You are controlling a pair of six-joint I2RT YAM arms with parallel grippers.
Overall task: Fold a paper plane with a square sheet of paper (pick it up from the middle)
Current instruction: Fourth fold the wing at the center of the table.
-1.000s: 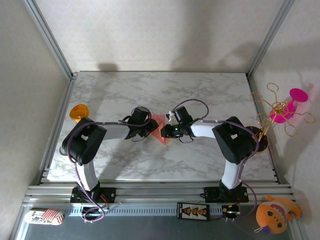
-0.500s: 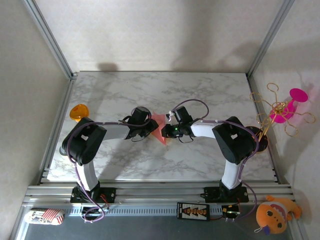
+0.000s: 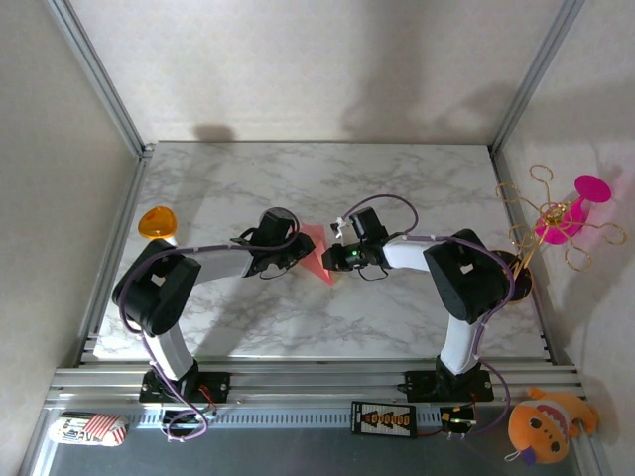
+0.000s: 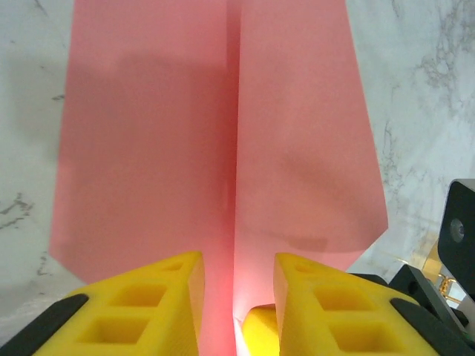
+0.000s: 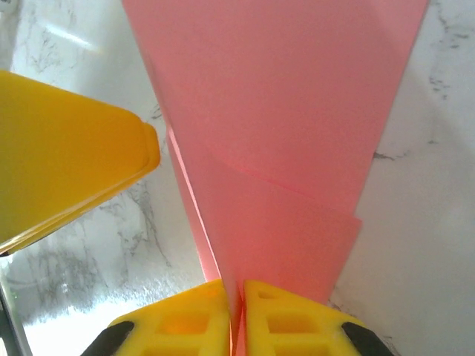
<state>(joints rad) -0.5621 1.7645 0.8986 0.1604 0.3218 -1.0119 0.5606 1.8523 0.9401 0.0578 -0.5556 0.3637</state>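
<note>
The salmon-pink sheet of paper [image 3: 317, 252], folded into a pointed shape with a centre crease, stands between both grippers at mid-table. My right gripper [image 3: 334, 260] is shut on its folded edge; in the right wrist view the paper [image 5: 282, 111] rises out of the pinched fingers [image 5: 200, 311]. My left gripper [image 3: 298, 251] faces it from the left. In the left wrist view the paper [image 4: 148, 133] fills the frame, and my left gripper [image 4: 237, 297] is open, its fingers standing apart either side of the crease. A yellow fingertip of the right gripper [image 4: 261, 326] shows in that gap.
An orange round disc [image 3: 156, 222] lies at the table's left edge. A magenta flower-like toy with wire loops [image 3: 566, 216] sits beyond the right edge. An orange plush toy [image 3: 541, 421] lies at the bottom right. Metal frame rails [image 3: 298, 379] border the marble table [image 3: 397, 188].
My right gripper has closed onto the paper. The left arm has shifted slightly, uncovering more of the orange disc, and its jaws have narrowed a little.
</note>
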